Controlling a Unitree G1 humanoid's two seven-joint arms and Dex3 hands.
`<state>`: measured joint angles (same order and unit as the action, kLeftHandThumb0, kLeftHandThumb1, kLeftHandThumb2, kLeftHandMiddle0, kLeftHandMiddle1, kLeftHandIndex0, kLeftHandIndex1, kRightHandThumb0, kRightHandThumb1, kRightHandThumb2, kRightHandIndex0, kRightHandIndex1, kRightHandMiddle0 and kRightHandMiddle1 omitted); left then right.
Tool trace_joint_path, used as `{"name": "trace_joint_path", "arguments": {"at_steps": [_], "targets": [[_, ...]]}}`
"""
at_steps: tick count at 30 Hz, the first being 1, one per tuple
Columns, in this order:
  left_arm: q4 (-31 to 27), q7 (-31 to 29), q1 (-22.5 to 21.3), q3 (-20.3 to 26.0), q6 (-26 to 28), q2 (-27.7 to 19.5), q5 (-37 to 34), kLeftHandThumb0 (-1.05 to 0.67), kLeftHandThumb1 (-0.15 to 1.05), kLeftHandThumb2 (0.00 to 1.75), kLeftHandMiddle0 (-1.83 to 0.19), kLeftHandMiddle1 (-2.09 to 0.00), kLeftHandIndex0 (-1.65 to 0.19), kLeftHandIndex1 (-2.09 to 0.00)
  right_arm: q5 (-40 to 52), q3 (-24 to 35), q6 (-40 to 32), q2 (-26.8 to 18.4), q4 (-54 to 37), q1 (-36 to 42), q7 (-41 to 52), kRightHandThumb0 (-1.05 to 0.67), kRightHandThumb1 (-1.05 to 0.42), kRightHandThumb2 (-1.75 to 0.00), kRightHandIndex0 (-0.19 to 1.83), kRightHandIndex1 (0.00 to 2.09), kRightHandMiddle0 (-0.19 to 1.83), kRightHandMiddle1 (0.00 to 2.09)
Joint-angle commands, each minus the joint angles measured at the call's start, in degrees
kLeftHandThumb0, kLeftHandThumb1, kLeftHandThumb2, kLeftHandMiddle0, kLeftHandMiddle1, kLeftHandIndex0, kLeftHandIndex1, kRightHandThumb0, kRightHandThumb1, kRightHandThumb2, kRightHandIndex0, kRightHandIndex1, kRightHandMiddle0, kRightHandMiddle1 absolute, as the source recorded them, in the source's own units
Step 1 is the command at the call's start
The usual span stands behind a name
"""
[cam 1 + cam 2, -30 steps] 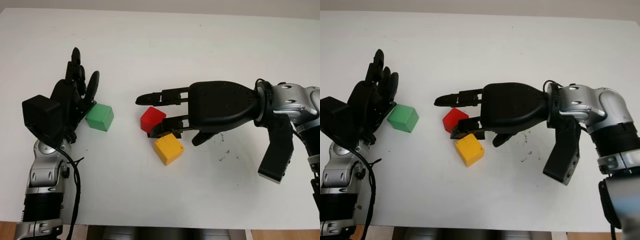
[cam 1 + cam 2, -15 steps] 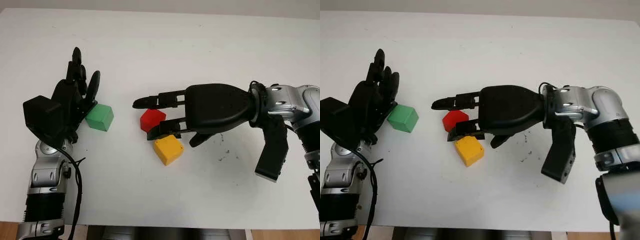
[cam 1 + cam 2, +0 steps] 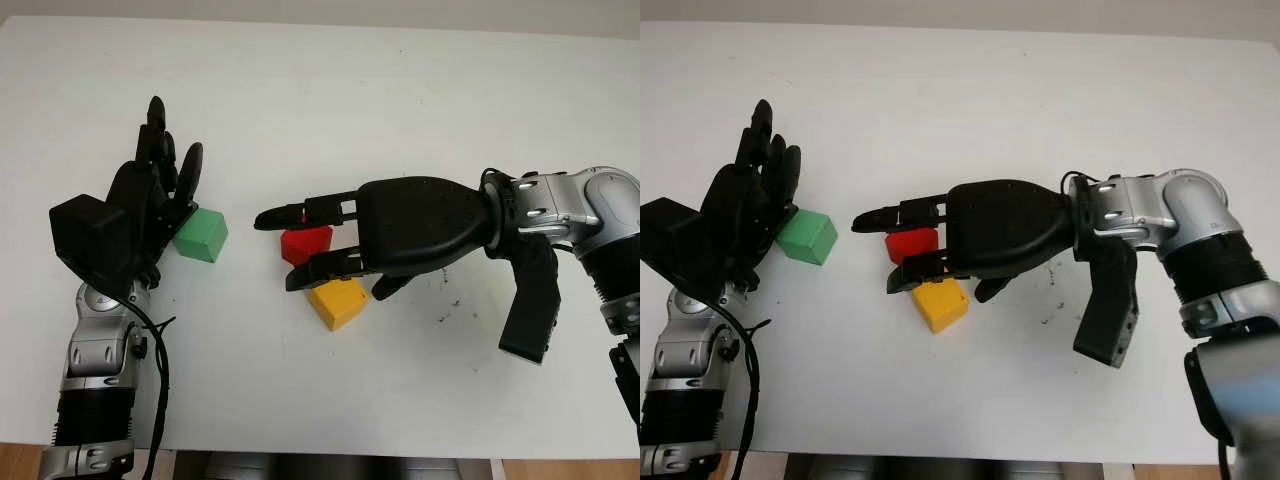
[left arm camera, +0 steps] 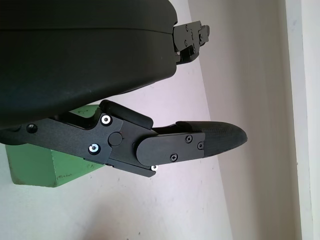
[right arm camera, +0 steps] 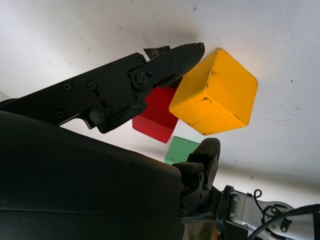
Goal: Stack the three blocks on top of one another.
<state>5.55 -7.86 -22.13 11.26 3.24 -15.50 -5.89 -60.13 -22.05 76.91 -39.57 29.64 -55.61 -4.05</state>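
Right now I count three small cubes on the white table (image 3: 400, 90): one red cube (image 3: 306, 243), one yellow cube (image 3: 336, 302) just in front of it, and one green cube (image 3: 201, 235) well off to their left. My right hand (image 3: 300, 245) hovers over the red and yellow pair, open, gripping nothing. My left hand (image 3: 150, 205) sits beside the green cube, also open.

Green block (image 3: 201, 235), red block (image 3: 307, 243), yellow block (image 3: 337, 303), white table (image 3: 330, 100).
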Motion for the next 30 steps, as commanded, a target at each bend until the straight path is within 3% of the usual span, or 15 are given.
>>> {"name": "trace_joint_path", "arguments": {"at_steps": [1, 14, 24, 26, 30], "targets": [[-1.28, 0.15, 0.8, -0.03, -0.2, -0.04, -0.03, -0.71, 1.05, 0.5, 0.19, 0.0, 0.18, -0.05, -0.75, -0.64, -0.12, 0.39, 0.39, -0.65, -2.02, -0.55, -0.87, -0.05, 0.01, 0.05, 0.27, 0.54], [-3.13, 1.27, 1.57, -0.01, 1.12, 0.5, -0.02, -0.71, 1.05, 0.48, 0.19, -0.03, 0.18, -0.05, -6.7, -4.75, -0.96, -0.25, -0.03, -1.75, -9.85, -0.58, -0.9, -0.06, 0.0, 0.05, 0.32, 0.56], [-3.87, 1.27, 1.84, 0.08, 2.32, 0.44, -0.23, -0.72, 1.05, 0.47, 0.19, -0.01, 0.19, -0.05, -7.04, -6.88, -1.54, 0.68, 1.8, -2.4, -14.56, -0.56, -0.94, -0.06, 0.09, 0.08, 0.55, 0.68], [-4.16, 1.21, 2.0, 0.09, 2.22, 0.45, -0.24, -0.72, 1.05, 0.47, 0.19, -0.01, 0.19, -0.05, -7.59, -7.29, -1.62, 0.71, 1.99, -2.5, -16.02, -0.55, -0.95, -0.06, 0.12, 0.08, 0.59, 0.75], [-4.24, 1.07, 2.06, 0.18, 1.74, 0.34, -0.23, -0.71, 1.05, 0.48, 0.19, -0.01, 0.19, -0.04, -11.25, -8.83, -2.88, -0.06, 0.73, -3.2, -19.65, -0.51, -0.95, -0.05, 0.15, 0.06, 0.56, 1.25]]}}
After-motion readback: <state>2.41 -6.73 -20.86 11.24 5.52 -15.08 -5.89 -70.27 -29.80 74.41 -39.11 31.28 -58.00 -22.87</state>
